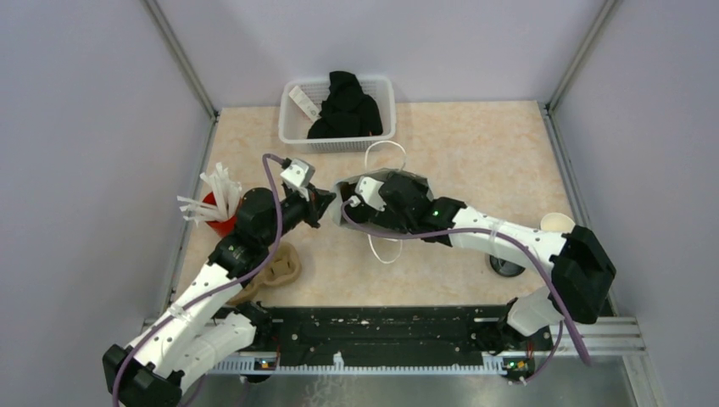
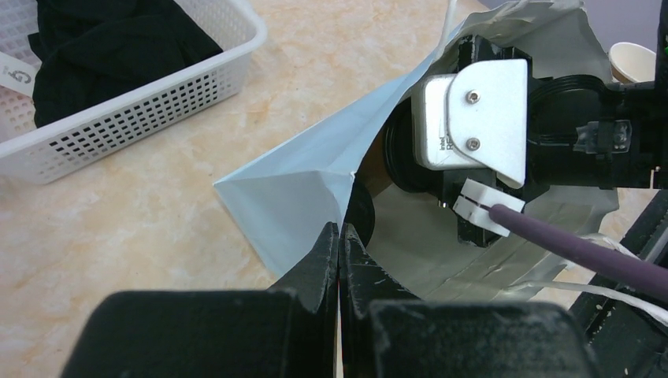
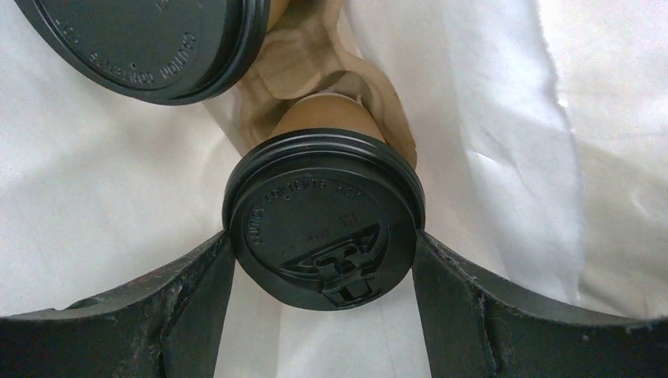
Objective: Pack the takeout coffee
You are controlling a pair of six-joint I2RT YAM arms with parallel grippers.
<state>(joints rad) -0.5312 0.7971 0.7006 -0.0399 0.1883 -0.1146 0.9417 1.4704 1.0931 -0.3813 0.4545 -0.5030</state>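
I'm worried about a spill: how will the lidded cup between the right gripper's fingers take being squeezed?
The takeout coffee probably holds firmest at its stiff-looking black lid, where the right gripper's fingers sit. The brown paper wall below likely dents easily. It tapers downward, so a lower grip might slip.

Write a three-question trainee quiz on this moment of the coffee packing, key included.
1. True or false: the left gripper is pinching the edge of the white paper bag.
2. What sits between the fingers of the right gripper? A) a straw B) a lidded coffee cup C) a black cloth
3. How many black lids show in the right wrist view?
Key: 1 true; 2 B; 3 two.
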